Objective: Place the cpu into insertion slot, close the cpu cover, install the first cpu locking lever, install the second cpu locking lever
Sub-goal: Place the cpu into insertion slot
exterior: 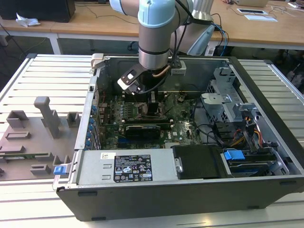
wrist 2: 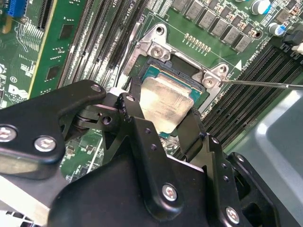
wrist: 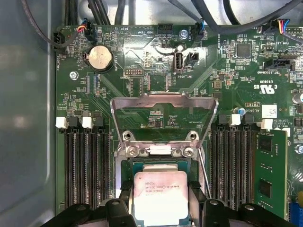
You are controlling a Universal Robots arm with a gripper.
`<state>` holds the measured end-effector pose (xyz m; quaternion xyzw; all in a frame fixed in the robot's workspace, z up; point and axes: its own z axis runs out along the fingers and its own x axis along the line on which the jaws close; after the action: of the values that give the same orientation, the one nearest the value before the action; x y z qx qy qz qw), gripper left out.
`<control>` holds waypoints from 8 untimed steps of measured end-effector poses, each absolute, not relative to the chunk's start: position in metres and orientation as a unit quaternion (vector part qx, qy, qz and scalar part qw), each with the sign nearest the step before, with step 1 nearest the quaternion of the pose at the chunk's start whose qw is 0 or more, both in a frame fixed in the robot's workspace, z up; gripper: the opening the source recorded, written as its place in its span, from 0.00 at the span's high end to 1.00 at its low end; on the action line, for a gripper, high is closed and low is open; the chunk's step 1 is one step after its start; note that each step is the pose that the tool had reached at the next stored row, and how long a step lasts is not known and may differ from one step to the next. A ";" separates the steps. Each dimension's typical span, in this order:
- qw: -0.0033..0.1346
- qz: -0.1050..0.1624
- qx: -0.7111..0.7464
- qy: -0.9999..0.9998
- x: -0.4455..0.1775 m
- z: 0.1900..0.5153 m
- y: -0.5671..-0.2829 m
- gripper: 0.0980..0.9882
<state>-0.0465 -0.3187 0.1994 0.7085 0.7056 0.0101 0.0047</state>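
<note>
In both wrist views the cpu, a flat square chip with a dull silver top, lies level in the insertion slot. My gripper is open around the cpu, one black finger beside each of two opposite sides. The cpu cover, a thin silver frame with a large window, stands swung open past the slot's hinge end. A thin wire locking lever sticks out beside the slot. In the exterior view the gripper reaches down into the open computer case.
Long black memory slots flank the socket on both sides. A coin battery and cables sit beyond the cover. A green card stands nearby. The case walls, power supply and drive cage ring the board.
</note>
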 end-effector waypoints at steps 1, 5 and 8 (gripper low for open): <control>0.005 0.010 0.709 0.705 -0.047 0.199 -0.319 0.50; 0.005 0.010 0.709 0.705 -0.047 0.198 -0.319 0.50; 0.005 0.010 0.709 0.705 -0.047 0.198 -0.319 0.50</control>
<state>-0.0465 -0.3187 0.1983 0.7092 0.7049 0.0102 0.0047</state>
